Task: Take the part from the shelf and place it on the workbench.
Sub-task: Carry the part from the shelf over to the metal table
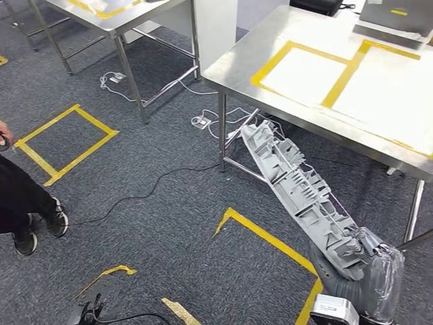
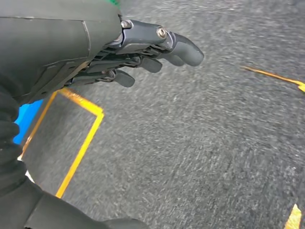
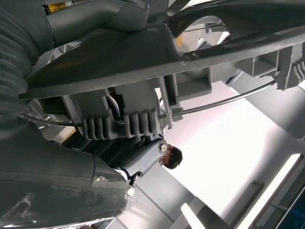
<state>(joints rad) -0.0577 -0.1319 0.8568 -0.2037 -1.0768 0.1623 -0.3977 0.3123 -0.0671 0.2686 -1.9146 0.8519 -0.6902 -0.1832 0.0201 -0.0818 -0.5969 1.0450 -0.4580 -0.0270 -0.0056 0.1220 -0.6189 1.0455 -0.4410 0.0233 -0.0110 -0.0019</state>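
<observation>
We saw even overhead light in the head view, with white glare on the steel counter (image 1: pixel 306 40) and soft shadows beneath it. The carpet (image 2: pixel 201 143) in the left wrist view was streaked with motion blur. The right wrist view was blown out against bright background light.

Part's (image 1: pixel 301 186) lower end hidden inside wrapped right hand (image 1: pixel 365 274)

head view looks down from high at carpet (image 1: pixel 168 223) and workbench (image 1: pixel 265 64); wrist views sit close behind each hand.
</observation>
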